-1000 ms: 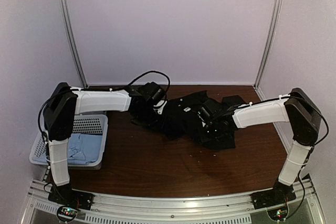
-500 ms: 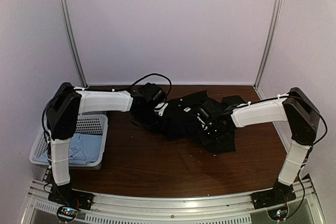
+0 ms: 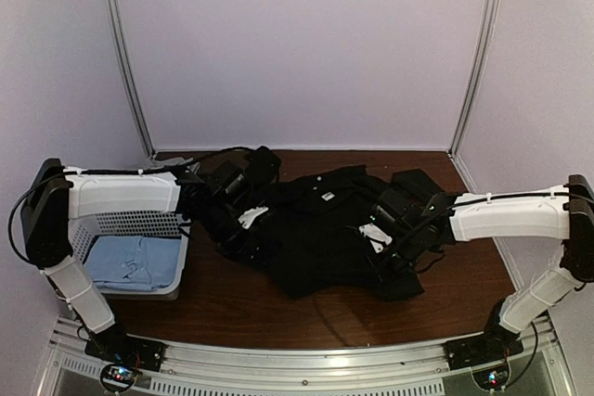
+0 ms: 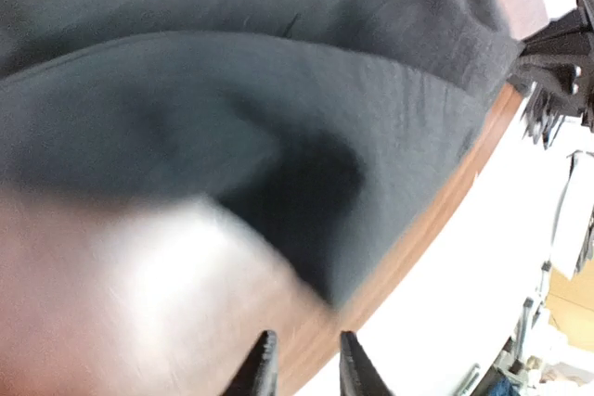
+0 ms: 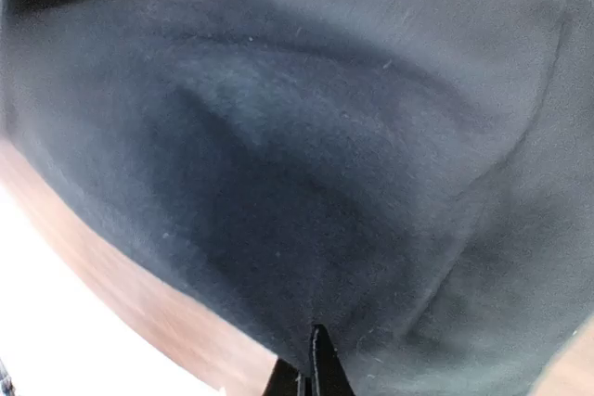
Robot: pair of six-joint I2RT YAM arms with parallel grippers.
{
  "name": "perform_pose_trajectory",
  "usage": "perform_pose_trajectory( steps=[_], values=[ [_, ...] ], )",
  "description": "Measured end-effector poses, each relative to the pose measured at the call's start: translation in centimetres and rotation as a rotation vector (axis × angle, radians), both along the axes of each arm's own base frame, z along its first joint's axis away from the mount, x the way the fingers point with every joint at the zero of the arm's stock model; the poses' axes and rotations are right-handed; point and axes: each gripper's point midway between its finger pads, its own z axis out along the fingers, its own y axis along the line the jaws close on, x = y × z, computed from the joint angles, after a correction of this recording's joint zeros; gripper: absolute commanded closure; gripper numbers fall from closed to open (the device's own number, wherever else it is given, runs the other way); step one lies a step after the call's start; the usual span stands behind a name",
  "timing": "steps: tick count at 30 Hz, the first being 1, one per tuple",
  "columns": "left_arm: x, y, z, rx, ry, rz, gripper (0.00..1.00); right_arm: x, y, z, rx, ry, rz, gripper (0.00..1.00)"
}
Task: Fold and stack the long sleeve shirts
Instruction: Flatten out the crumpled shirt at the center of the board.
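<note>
A large black long sleeve shirt (image 3: 316, 243) lies crumpled across the middle of the brown table, a tiny white mark (image 3: 328, 197) near its far edge. My left gripper (image 3: 243, 222) sits at the shirt's left edge. In the left wrist view its fingertips (image 4: 264, 368) stand slightly apart over bare wood, open, the black cloth (image 4: 278, 118) just ahead of them. My right gripper (image 3: 379, 240) is on the shirt's right side. The right wrist view shows that gripper (image 5: 311, 366) shut, pinching the black cloth (image 5: 325, 136) at its edge. A light blue shirt (image 3: 130, 261) lies in the basket.
A white lattice basket (image 3: 139, 292) stands at the table's front left, beside the left arm. Bare brown table (image 3: 232, 308) shows in front of the shirt. Purple walls close in the back and both sides.
Both arms drew back toward the near edge, dragging the black shirt forward and spreading it wider. The right gripper closed on the cloth. The left gripper closed, then parted again, off the cloth.
</note>
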Motion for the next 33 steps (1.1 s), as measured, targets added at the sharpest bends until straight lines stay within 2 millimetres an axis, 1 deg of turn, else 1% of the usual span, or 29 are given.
perform_pose_trajectory(
  steps=[1, 2, 3, 4, 6, 7, 8, 10, 12, 15, 17, 19, 21, 22, 23, 25, 28, 30, 31, 33],
  values=[
    [-1.2, 0.8, -0.5, 0.012, 0.027, 0.002, 0.65, -1.1, -0.3, -0.6, -0.007, 0.026, 0.006, 0.92],
    [-2.3, 1.6, -0.8, 0.022, 0.051, 0.007, 0.58, -2.3, -0.6, -1.3, -0.017, 0.053, 0.012, 0.83],
    [-3.1, 2.3, -0.9, 0.028, 0.067, 0.015, 0.53, -3.5, -0.9, -2.0, -0.027, 0.082, 0.015, 0.79],
    [-3.7, 3.0, -0.8, 0.032, 0.080, 0.025, 0.51, -4.9, -1.4, -2.7, -0.037, 0.114, 0.021, 0.73],
    [-4.5, 3.7, 0.0, 0.022, 0.081, 0.042, 0.47, -6.3, -1.9, -3.1, -0.037, 0.146, 0.008, 0.57],
    [-4.7, 3.9, 0.7, 0.008, 0.071, 0.050, 0.44, -6.7, -1.9, -2.8, -0.032, 0.149, 0.005, 0.50],
    [-4.7, 3.9, 1.7, -0.013, 0.055, 0.058, 0.42, -6.7, -1.8, -2.1, -0.013, 0.135, 0.003, 0.46],
    [-4.5, 3.9, 3.6, -0.053, 0.015, 0.079, 0.39, -5.7, -1.1, -0.1, 0.031, 0.083, -0.024, 0.44],
    [-3.8, 3.7, 4.9, -0.075, -0.026, 0.099, 0.39, -3.6, -0.2, 2.3, 0.072, 0.019, -0.055, 0.43],
    [-1.7, 2.5, 6.1, -0.110, -0.092, 0.131, 0.41, 1.5, 1.7, 6.7, 0.169, -0.119, -0.124, 0.43],
    [0.0, 1.2, 6.3, -0.122, -0.123, 0.145, 0.41, 4.4, 2.6, 8.6, 0.223, -0.200, -0.159, 0.42],
    [2.4, -0.5, 6.0, -0.127, -0.156, 0.159, 0.41, 7.2, 3.2, 9.2, 0.256, -0.264, -0.197, 0.41],
    [5.3, -2.4, 5.2, -0.124, -0.191, 0.179, 0.41, 9.8, 3.4, 8.4, 0.274, -0.295, -0.236, 0.42],
    [6.5, -3.2, 4.7, -0.122, -0.204, 0.189, 0.41, 11.8, 3.1, 7.2, 0.282, -0.305, -0.274, 0.42],
    [8.1, -4.2, 4.1, -0.118, -0.219, 0.201, 0.41, 12.3, 2.9, 6.9, 0.281, -0.306, -0.286, 0.41],
    [10.6, -5.7, 2.6, -0.116, -0.235, 0.219, 0.41, 15.1, 1.6, 4.9, 0.276, -0.301, -0.346, 0.41],
    [13.6, -7.7, 0.4, -0.112, -0.236, 0.242, 0.41, 18.9, -0.6, 2.1, 0.275, -0.281, -0.429, 0.42],
    [15.1, -8.6, -1.4, -0.107, -0.230, 0.259, 0.39, 21.2, -1.8, 0.5, 0.297, -0.258, -0.467, 0.42],
    [15.5, -8.8, -2.1, -0.103, -0.224, 0.266, 0.37, 22.2, -2.4, -0.1, 0.310, -0.251, -0.484, 0.43],
    [16.2, -8.9, -3.9, -0.084, -0.200, 0.282, 0.36, 23.8, -3.2, -0.8, 0.331, -0.242, -0.509, 0.43]
  ],
)
